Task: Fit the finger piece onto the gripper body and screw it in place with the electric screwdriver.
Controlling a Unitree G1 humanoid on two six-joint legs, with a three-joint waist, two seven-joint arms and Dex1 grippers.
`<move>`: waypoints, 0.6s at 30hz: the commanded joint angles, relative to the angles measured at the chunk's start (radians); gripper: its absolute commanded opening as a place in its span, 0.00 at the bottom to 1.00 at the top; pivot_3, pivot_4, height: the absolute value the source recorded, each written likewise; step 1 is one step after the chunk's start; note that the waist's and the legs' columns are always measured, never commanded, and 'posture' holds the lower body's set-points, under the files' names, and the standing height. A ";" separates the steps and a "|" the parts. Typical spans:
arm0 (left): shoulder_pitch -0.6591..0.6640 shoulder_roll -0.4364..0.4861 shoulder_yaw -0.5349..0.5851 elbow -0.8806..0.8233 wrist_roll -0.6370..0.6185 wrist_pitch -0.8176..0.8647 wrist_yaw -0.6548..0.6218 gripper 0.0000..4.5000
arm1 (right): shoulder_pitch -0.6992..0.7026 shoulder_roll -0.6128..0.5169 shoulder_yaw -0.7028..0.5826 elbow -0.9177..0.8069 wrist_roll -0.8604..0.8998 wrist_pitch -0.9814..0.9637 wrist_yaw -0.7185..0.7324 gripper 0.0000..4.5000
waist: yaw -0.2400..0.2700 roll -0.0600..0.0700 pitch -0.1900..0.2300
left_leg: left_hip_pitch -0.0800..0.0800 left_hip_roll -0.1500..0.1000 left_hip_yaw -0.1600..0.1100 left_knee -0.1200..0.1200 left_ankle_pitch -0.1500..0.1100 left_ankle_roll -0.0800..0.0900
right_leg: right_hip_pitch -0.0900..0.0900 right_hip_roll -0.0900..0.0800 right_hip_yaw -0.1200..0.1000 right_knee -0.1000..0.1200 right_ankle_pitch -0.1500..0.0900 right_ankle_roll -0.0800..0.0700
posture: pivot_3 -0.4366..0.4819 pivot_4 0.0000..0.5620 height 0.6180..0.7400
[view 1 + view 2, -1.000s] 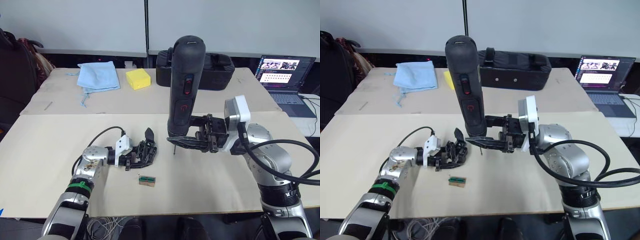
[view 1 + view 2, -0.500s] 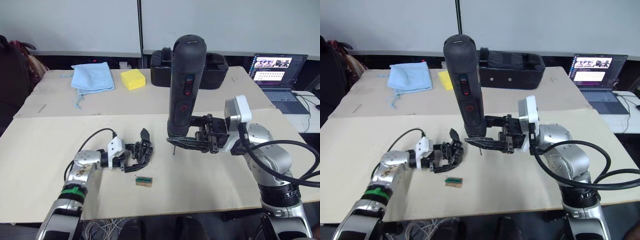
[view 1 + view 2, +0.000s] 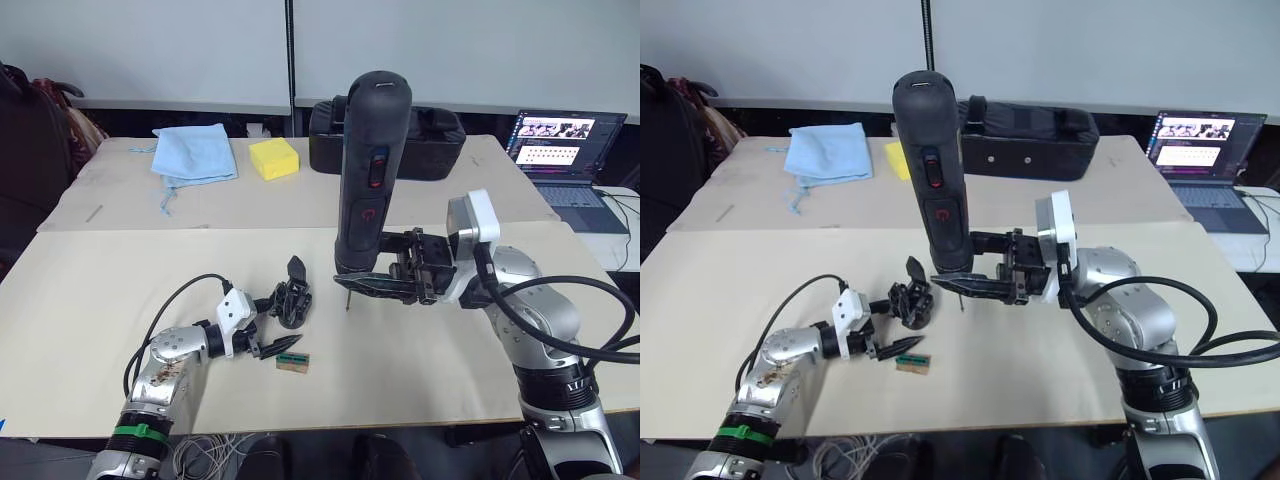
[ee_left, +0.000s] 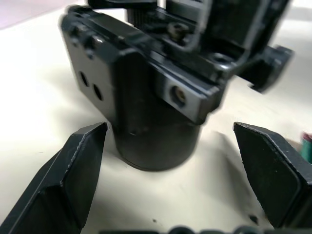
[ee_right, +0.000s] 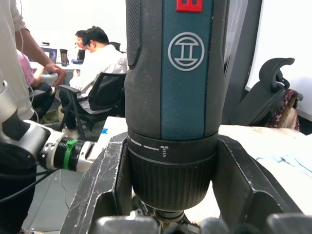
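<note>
standing upright above the cream table (image 3: 90, 300), thick black cylindrical electric screwdriver (image 3: 368, 170), clamped in right gripper (image 3: 375, 286). left gripper (image 3: 272, 348) spread open, empty, just short of chunky black gripper body (image 3: 291, 304).

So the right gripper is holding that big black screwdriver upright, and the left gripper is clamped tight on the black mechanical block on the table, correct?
Not quite. The right gripper does hold the electric screwdriver upright, but the left gripper is open, not clamped. The left wrist view shows its fingers spread apart with the gripper body standing free on the table between and beyond them.
</note>
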 commanded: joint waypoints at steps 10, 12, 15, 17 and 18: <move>-0.073 -0.034 -0.052 0.102 0.021 -0.013 0.001 0.98 | -0.037 0.009 -0.016 -0.026 0.018 -0.010 0.001 0.42 | 0.009 0.000 0.000 | 0.000 0.000 0.000 0.001 0.000 0.000 | 0.001 0.000 0.000 0.000 0.000 -0.002 | 0.48 0.27 1.00; -0.083 -0.037 -0.056 0.110 0.020 -0.009 -0.003 0.98 | -0.034 0.008 -0.016 -0.032 0.018 -0.009 -0.001 0.42 | 0.010 0.000 0.000 | 0.000 0.000 0.000 0.001 0.000 0.000 | 0.001 0.000 0.000 0.000 0.000 -0.002 | 0.48 0.27 1.00; -0.090 -0.035 -0.059 0.118 0.022 -0.005 -0.002 0.98 | -0.032 0.008 -0.018 -0.037 0.017 -0.009 -0.007 0.42 | 0.010 0.000 0.000 | 0.000 0.000 0.000 0.001 0.000 0.000 | 0.001 0.000 0.000 0.000 0.000 -0.001 | 0.48 0.27 1.00; -0.088 -0.032 -0.061 0.112 0.014 0.005 -0.013 0.98 | -0.032 0.007 -0.019 -0.037 0.016 -0.010 -0.009 0.42 | 0.010 0.000 0.000 | 0.000 0.000 0.000 0.001 0.000 0.000 | 0.001 0.000 0.000 0.000 0.000 -0.001 | 0.48 0.27 1.00; -0.086 -0.029 -0.063 0.109 0.011 0.014 -0.020 0.92 | -0.031 0.006 -0.019 -0.038 0.015 -0.010 -0.010 0.42 | 0.010 0.000 0.000 | 0.000 0.000 0.000 0.001 0.000 0.000 | 0.001 0.000 0.000 0.000 0.000 -0.001 | 0.48 0.27 1.00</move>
